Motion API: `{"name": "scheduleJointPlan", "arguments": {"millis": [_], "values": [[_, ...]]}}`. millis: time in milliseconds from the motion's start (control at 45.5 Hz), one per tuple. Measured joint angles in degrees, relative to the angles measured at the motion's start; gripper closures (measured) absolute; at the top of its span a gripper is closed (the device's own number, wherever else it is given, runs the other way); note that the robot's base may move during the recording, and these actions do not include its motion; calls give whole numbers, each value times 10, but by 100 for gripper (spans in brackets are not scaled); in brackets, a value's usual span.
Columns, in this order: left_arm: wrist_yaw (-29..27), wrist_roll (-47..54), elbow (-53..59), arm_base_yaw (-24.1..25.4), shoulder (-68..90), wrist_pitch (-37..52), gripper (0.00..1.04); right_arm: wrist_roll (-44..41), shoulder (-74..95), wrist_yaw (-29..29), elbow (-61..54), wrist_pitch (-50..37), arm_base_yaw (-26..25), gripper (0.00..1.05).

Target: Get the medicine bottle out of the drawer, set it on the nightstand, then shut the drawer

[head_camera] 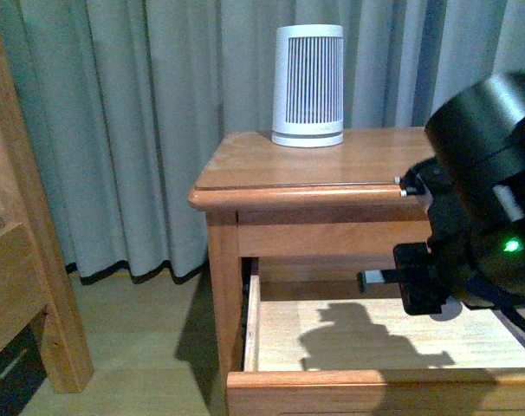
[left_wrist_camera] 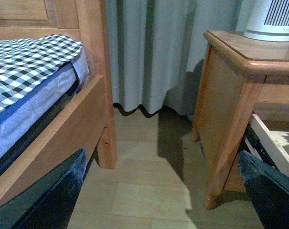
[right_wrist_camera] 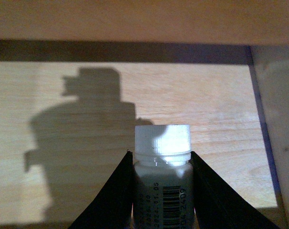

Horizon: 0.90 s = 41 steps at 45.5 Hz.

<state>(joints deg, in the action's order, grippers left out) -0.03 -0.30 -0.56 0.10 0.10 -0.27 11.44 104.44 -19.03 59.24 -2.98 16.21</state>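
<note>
My right gripper (right_wrist_camera: 162,160) is shut on the medicine bottle (right_wrist_camera: 162,176), a small white bottle with a ribbed white cap and a barcode label. It holds the bottle above the pale wood floor of the open drawer (right_wrist_camera: 211,95). In the front view the right gripper (head_camera: 392,279) reaches left over the pulled-out drawer (head_camera: 375,334), just under the nightstand (head_camera: 332,165) top, and a bit of the bottle (head_camera: 372,278) shows at its tip. My left gripper (left_wrist_camera: 159,195) is open and empty, held up high, facing the gap between the bed and the nightstand (left_wrist_camera: 230,95).
A tall white ribbed device (head_camera: 307,85) stands at the back of the nightstand top. A wooden bed frame (left_wrist_camera: 87,119) with a checked mattress (left_wrist_camera: 25,62) stands to the left. Grey curtains (head_camera: 141,130) hang behind. The drawer's side rail (left_wrist_camera: 273,148) juts out.
</note>
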Motion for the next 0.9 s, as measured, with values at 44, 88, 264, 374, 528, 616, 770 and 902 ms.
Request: {"name": "scheduleJointPlan", "arguments": {"millis": [44, 88, 264, 374, 528, 616, 770, 902], "values": [[0, 0, 0, 0, 0, 0, 7, 1, -55, 7, -26, 6, 15, 74], [0, 0, 0, 0, 0, 0, 7, 11, -109, 18, -51, 21, 31, 74], [0, 0, 0, 0, 0, 0, 7, 11, -241, 33, -74, 63, 47, 74], [0, 0, 0, 0, 0, 0, 7, -16, -260, 19, -33, 40, 19, 74], [0, 0, 0, 0, 0, 0, 7, -42, -186, 36, 103, 56, -60, 74], [0, 0, 0, 0, 0, 0, 7, -46, -135, 43, 160, 70, -82, 74], [0, 0, 0, 0, 0, 0, 7, -46, -14, 42, 287, 125, -111, 74], [0, 0, 0, 0, 0, 0, 7, -40, 58, 40, 367, 166, -121, 74]]}}
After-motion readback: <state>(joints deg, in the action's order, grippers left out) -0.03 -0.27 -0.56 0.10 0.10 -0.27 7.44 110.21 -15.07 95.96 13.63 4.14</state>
